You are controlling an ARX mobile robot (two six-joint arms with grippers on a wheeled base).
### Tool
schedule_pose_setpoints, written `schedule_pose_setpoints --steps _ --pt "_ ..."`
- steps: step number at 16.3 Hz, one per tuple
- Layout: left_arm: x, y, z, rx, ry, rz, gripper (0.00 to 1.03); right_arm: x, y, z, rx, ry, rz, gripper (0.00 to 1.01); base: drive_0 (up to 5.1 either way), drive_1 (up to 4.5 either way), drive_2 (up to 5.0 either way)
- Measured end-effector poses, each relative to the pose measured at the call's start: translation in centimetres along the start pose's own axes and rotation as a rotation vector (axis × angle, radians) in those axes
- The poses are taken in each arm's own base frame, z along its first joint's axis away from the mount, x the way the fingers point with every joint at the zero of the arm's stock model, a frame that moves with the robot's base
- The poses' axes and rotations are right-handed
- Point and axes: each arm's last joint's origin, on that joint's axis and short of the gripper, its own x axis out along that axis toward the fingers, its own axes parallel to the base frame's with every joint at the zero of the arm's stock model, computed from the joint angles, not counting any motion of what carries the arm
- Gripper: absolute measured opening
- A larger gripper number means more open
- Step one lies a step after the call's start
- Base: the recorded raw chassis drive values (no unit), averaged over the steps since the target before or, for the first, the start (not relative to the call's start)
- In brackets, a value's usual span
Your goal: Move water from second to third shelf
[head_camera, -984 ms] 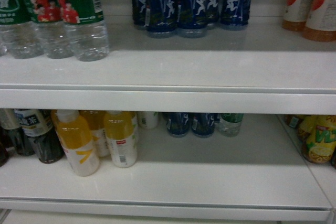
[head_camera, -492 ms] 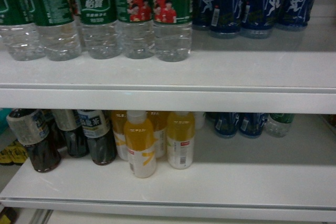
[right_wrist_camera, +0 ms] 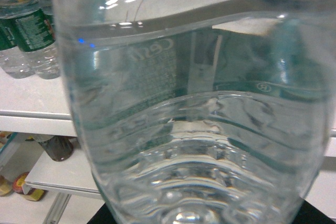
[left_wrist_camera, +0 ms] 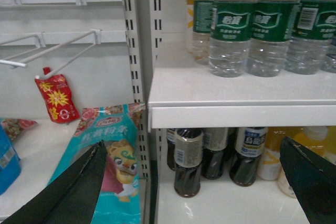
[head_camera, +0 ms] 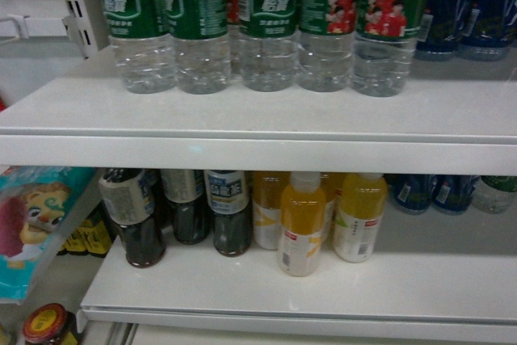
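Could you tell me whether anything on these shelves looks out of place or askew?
The dark tea bottle at the left end of the lower shelf stands upright, like its neighbours. The water bottles above stand in a tidy row. Nothing looks spilled.

The head view faces the shelves (head_camera: 258, 123) squarely, slanting slightly down. The left wrist view looks level from lower left, sharing the green-labelled bottles (left_wrist_camera: 229, 35) at two o'clock. The right wrist view sits pressed against a clear bottle (right_wrist_camera: 199, 108).

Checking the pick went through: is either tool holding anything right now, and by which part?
The right tool appears to hold a water bottle that fills its wrist view; the grip point is hidden. The left tool is open and empty.
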Motion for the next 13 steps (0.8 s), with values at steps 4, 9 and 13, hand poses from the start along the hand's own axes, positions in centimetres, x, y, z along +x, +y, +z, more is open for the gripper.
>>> schedule_pose_setpoints --steps 4,9,13 --pt "0.0 0.0 -0.01 0.0 0.001 0.0 0.98 0.0 0.0 0.0 0.0 0.0 0.0 0.39 -5.0 2.44 2.4" --pt "0.0 0.0 0.0 0.0 0.0 0.0 0.98 -0.01 0.01 0.0 0.0 0.0 0.002 0.39 -4.9 2.46 2.5" --pt "0.0 0.01 -0.01 0.0 0.001 0.003 0.98 0.01 0.05 0.01 0.0 0.0 0.012 0.39 -2.3 1.09 1.1"
